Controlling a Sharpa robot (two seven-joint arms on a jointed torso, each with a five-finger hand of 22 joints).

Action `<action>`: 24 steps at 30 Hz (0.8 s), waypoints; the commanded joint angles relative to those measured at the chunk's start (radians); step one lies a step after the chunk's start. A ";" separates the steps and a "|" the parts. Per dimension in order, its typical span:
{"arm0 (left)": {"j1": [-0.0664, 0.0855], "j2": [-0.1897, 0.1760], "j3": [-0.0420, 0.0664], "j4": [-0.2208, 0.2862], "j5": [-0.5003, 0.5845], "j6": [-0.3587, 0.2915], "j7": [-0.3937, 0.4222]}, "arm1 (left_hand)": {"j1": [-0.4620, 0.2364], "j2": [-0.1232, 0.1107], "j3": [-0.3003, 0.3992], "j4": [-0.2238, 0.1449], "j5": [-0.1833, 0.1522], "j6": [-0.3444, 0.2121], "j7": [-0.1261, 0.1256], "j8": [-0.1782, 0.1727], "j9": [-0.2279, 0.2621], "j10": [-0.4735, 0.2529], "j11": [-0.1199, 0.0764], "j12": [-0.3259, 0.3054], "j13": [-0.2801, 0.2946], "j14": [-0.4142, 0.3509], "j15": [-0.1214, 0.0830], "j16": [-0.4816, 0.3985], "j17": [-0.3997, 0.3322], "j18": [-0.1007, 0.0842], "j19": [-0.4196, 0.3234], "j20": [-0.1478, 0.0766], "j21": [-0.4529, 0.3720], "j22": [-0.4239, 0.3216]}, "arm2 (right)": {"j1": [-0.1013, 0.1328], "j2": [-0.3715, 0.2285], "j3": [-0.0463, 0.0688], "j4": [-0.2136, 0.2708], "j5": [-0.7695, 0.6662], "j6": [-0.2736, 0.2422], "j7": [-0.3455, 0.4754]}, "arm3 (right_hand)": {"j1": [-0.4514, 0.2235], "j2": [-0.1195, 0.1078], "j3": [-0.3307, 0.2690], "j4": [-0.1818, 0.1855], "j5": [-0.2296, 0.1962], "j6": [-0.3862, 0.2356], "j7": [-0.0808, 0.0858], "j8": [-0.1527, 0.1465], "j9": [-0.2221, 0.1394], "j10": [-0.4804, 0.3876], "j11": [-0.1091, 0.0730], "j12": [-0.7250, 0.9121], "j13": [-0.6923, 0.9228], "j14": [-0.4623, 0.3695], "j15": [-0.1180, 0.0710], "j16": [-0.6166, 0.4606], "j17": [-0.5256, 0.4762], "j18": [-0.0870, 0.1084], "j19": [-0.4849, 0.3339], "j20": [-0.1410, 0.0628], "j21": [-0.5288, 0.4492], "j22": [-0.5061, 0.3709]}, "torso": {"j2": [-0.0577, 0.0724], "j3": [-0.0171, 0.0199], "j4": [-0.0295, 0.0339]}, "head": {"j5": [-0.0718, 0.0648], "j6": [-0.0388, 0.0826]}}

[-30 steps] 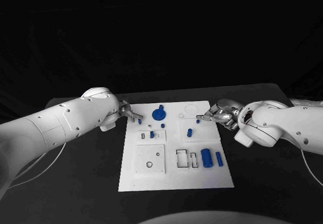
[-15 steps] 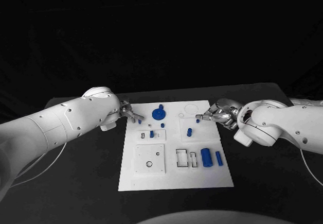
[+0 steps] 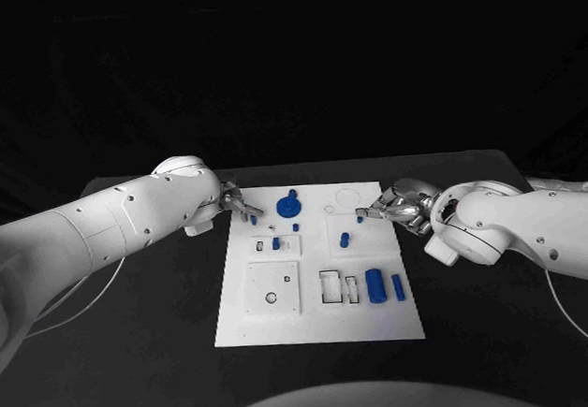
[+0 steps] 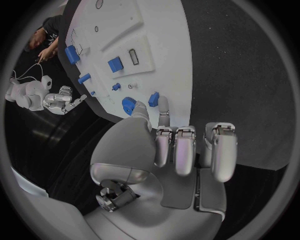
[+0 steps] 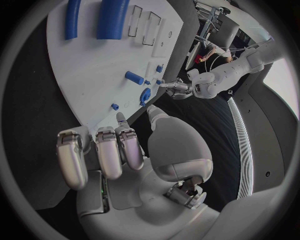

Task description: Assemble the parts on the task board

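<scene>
Hardly shifted since a second ago: right hand (image 3: 400, 204) unmoved at the far right edge of the task board (image 3: 321, 325); left hand (image 3: 229, 205) drawn in a touch at the far left corner; blue parts lying as before.

Left hand: fingers loosely spread, two fingertips reaching over the board edge just beside a small blue peg (image 4: 154, 99) and near the blue gear (image 4: 128, 105); nothing gripped. Right hand: fingers apart too, one fingertip close to a small blue stud (image 5: 115, 106) by the board edge; contact impossible to judge, no hold apparent.

Elsewhere on the board: a thick blue cylinder (image 3: 376, 286) and a thin blue rod (image 3: 398, 288) lying side by side near the right edge, beside two open rectangular slots; a blue block (image 3: 345, 241) standing mid-board; board lying flat mid-worktop (image 3: 143, 364).

Probably at the reach-and-pinch stage for a small far-edge part. To do it well: approach from above, close thumb and one finger squarely on the peg's sides, lift straight up without tilting, keep the other fingers off neighbouring parts, work one hand at a time.
</scene>
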 commanded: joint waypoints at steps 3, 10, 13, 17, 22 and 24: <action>0.000 0.005 0.001 -0.005 -0.005 0.015 0.023 | 0.010 -0.003 -0.012 0.001 0.040 0.001 -0.003 0.013 0.011 0.104 -0.002 0.003 0.263 0.106 0.002 0.003 0.263 -0.008 0.105 0.002 0.002 0.263 | -0.001 0.001 0.000 -0.002 -0.005 0.016 0.000 | 0.001 0.013 -0.005 0.000 0.005 -0.007 0.012 0.007 0.002 0.107 0.009 0.007 0.263 0.106 0.008 0.006 0.263 -0.014 0.103 0.007 0.005 0.263 | -0.001 0.0000 0.0008 | -0.001 -0.001; -0.001 0.008 0.001 -0.007 -0.005 0.018 0.025 | 0.017 -0.003 -0.019 0.001 0.116 -0.010 -0.005 0.023 0.023 0.104 -0.003 0.003 0.263 0.106 0.002 0.003 0.263 -0.008 0.105 0.003 0.002 0.263 | -0.001 0.002 0.000 -0.003 -0.005 0.016 0.000 | 0.001 0.013 -0.005 0.000 0.005 -0.007 0.012 0.007 0.002 0.107 0.009 0.007 0.263 0.106 0.008 0.006 0.263 -0.014 0.103 0.007 0.005 0.263 | 0.000 -0.0006 0.0002 | -0.001 0.000; -0.001 0.010 0.001 -0.008 -0.005 0.024 0.024 | 0.024 -0.002 -0.018 0.001 0.129 -0.013 -0.005 0.024 0.025 0.104 -0.003 0.003 0.263 0.106 0.002 0.003 0.263 -0.008 0.105 0.003 0.002 0.263 | -0.001 0.002 0.000 -0.003 -0.005 0.016 0.000 | 0.001 0.013 -0.005 0.000 0.005 -0.007 0.012 0.007 0.002 0.107 0.009 0.007 0.263 0.106 0.008 0.006 0.263 -0.014 0.103 0.007 0.005 0.263 | 0.000 -0.0005 0.0005 | -0.001 0.000; -0.001 0.012 0.001 -0.009 -0.003 0.030 0.024 | 0.044 0.000 -0.013 0.001 0.180 -0.018 -0.008 0.028 0.029 0.104 -0.006 0.003 0.263 0.106 0.002 0.003 0.263 -0.008 0.105 0.004 0.002 0.263 | -0.001 0.002 0.000 -0.003 -0.005 0.016 -0.001 | 0.001 0.013 -0.005 0.000 0.005 -0.007 0.012 0.007 0.002 0.107 0.009 0.007 0.263 0.106 0.008 0.006 0.263 -0.014 0.103 0.007 0.005 0.263 | 0.000 -0.0001 0.0002 | -0.001 0.000; -0.002 0.014 0.001 -0.009 0.000 0.035 0.025 | 0.073 0.001 -0.005 0.001 0.237 -0.023 -0.011 0.031 0.033 0.104 -0.009 0.003 0.263 0.106 0.003 0.003 0.263 -0.008 0.105 0.004 0.002 0.263 | -0.001 0.002 0.000 -0.003 -0.006 0.016 -0.001 | 0.002 0.013 -0.005 0.000 0.005 -0.007 0.012 0.008 0.002 0.107 0.009 0.007 0.263 0.106 0.008 0.006 0.263 -0.014 0.103 0.007 0.005 0.263 | 0.000 -0.0001 -0.0001 | -0.001 -0.001; -0.002 0.016 0.001 -0.009 0.001 0.036 0.026 | 0.077 0.001 -0.003 0.000 0.242 -0.024 -0.012 0.032 0.033 0.104 -0.010 0.003 0.263 0.106 0.003 0.003 0.263 -0.008 0.105 0.004 0.002 0.263 | -0.001 0.002 0.000 -0.002 -0.006 0.016 -0.001 | 0.002 0.013 -0.005 0.000 0.005 -0.007 0.013 0.008 0.002 0.107 0.009 0.007 0.263 0.106 0.008 0.006 0.263 -0.014 0.103 0.007 0.005 0.263 | 0.000 -0.0001 -0.0001 | -0.001 -0.001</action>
